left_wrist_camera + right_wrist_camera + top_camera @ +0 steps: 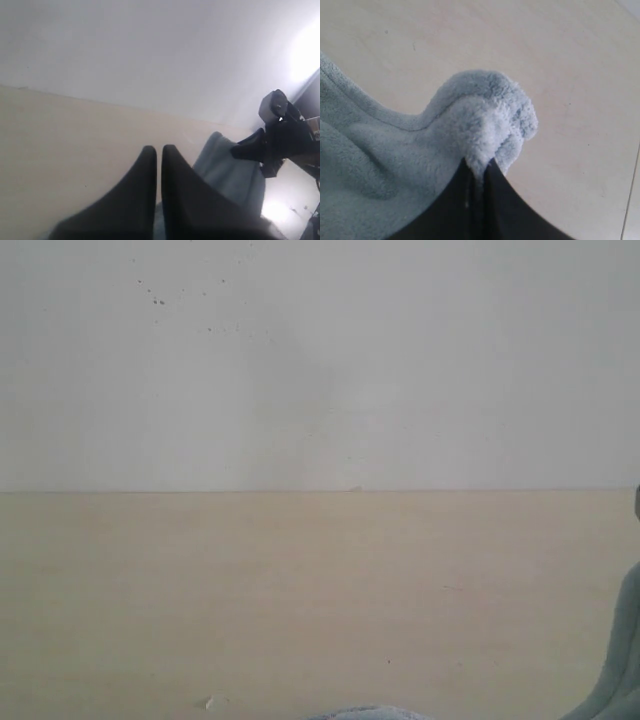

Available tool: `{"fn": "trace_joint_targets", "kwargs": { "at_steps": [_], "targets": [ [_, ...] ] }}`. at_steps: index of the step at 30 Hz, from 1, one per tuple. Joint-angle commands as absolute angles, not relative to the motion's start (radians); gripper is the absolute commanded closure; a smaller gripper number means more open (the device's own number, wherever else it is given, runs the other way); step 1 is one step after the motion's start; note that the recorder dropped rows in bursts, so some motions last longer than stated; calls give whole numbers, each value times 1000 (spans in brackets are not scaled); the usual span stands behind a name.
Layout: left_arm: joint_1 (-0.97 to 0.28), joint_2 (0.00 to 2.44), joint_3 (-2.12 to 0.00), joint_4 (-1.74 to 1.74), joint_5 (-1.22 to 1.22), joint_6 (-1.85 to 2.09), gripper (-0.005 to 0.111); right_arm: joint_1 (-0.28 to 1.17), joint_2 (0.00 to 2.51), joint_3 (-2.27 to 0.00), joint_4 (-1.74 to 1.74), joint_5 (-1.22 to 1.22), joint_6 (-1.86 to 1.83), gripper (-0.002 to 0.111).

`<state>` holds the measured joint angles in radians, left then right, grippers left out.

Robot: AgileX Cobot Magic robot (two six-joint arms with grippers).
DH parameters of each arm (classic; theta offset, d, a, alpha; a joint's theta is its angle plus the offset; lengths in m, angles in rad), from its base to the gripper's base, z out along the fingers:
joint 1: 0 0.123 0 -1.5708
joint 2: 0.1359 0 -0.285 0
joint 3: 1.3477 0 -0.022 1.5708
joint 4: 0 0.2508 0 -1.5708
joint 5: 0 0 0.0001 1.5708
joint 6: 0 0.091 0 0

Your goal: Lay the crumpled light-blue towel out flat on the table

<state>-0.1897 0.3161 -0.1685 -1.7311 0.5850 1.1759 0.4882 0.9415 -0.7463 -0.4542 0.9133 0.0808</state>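
The light-blue towel point(395, 165) is fluffy terry with a hemmed edge, and my right gripper point(479, 162) is shut on a bunched fold of it above the table point(570, 75). The left wrist view shows the towel point(227, 172) hanging like a sheet from the right gripper point(239, 149) down toward my left gripper point(159, 148). Its black fingers point(137, 190) are shut, with blue cloth showing low in the slit between them. The exterior view catches only the towel point(622, 665) at the right edge and a hump of it at the bottom edge; the table point(300, 590) fills the lower half.
The white wall point(320, 360) with dark specks rises where the table's far edge ends. A small pale chip point(210, 703) lies on the table near the front. The right arm's black wrist point(280, 125) hangs over the table's right side.
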Motion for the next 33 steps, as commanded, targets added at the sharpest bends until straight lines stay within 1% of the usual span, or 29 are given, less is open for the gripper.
{"fn": "trace_joint_targets", "kwargs": {
  "at_steps": [1, 4, 9, 14, 17, 20, 22, 24, 28, 30, 33],
  "targets": [
    [-196, 520, -277, -1744, 531, 1316, 103, 489, 939, -744, -456, 895, 84, 108],
    [-196, 688, -343, -1744, 502, 1374, 103, 489, 939, -744, -456, 894, 84, 108],
    [-196, 955, -423, -1744, 582, 1484, 103, 489, 939, -744, -455, 883, 89, 108],
    [-198, 1210, -454, -1744, 633, 1596, 103, 489, 939, -744, -451, 870, 96, 108],
    [-219, 1345, -473, -1744, 634, 1657, 103, 489, 939, -744, -449, 868, 96, 108],
    [-247, 1480, -507, -1744, 687, 1721, 102, 489, 939, -744, -444, 863, 96, 108],
    [-260, 1569, -540, -1744, 761, 1745, 97, 489, 939, -744, -442, 863, 96, 108],
    [-270, 1642, -575, -1744, 804, 1747, 86, 489, 939, -744, -440, 861, 96, 108],
    [-279, 1765, -644, -1744, 811, 1745, 65, 489, 939, -744, -430, 861, 96, 108],
    [-279, 1815, -666, -1744, 811, 1745, 60, 489, 939, -744, -429, 864, 96, 108],
    [-279, 1870, -687, -1744, 811, 1745, 59, 489, 939, -744, -428, 864, 96, 108]
  ]
}}
